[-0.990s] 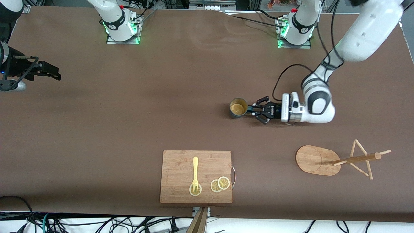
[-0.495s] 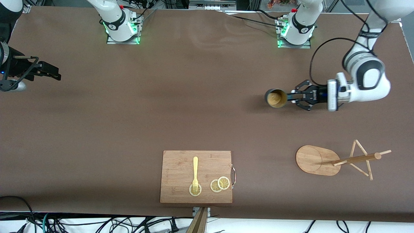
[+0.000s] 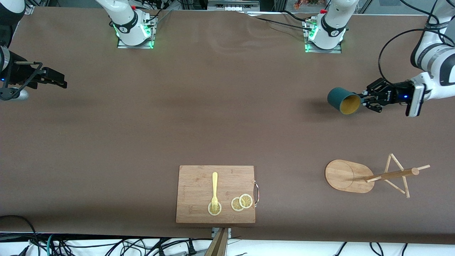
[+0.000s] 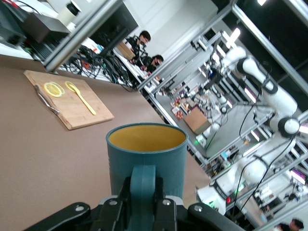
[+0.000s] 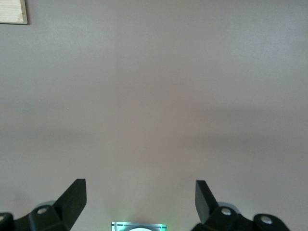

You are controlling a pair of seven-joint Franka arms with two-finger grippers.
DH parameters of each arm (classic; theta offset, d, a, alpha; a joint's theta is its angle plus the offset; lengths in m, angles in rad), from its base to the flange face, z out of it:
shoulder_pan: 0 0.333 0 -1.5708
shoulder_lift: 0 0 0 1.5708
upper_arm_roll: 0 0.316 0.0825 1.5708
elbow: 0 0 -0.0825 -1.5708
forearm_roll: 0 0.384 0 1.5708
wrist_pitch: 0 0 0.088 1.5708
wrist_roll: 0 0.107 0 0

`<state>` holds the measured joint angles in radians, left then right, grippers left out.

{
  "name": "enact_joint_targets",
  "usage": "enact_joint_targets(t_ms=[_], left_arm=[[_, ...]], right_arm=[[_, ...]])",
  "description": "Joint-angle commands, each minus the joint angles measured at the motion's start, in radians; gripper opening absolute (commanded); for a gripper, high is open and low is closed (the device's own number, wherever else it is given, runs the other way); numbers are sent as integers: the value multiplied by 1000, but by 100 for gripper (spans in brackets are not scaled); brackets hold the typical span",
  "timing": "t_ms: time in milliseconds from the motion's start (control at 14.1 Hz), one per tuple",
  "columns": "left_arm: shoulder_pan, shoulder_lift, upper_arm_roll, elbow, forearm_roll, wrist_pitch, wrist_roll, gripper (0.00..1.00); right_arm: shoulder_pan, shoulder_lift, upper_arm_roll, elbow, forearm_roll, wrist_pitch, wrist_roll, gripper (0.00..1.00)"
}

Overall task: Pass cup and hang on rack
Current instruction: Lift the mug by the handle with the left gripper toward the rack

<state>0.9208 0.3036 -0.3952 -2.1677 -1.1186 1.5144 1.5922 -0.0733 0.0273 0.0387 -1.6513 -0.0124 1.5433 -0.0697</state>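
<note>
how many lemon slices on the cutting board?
3, all on the cutting board at its edge nearest the front camera: one lemon slice under the fork tines, two overlapping slices beside the metal handle. None look hidden.

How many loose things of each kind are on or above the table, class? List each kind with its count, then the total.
Cup, held in the air by the left gripper: 1
Rack: 1
Cutting board: 1
Fork: 1
Lemon slices: 3
Total: 7
</note>
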Motion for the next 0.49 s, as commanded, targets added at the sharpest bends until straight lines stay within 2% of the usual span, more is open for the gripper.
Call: enact_joint_targets(t_ms=[0, 212, 424], left_arm=[[19, 130, -7, 150, 28, -51, -146, 0], [39, 146, -10, 164, 20, -57, -285, 0], [38, 180, -11, 175, -50, -57, -365, 0]], right_arm=[[-13, 2, 9, 16, 17, -18, -15, 100], [-13, 2, 9, 16, 17, -17, -15, 100], [-13, 2, 9, 16, 17, -20, -15, 100]])
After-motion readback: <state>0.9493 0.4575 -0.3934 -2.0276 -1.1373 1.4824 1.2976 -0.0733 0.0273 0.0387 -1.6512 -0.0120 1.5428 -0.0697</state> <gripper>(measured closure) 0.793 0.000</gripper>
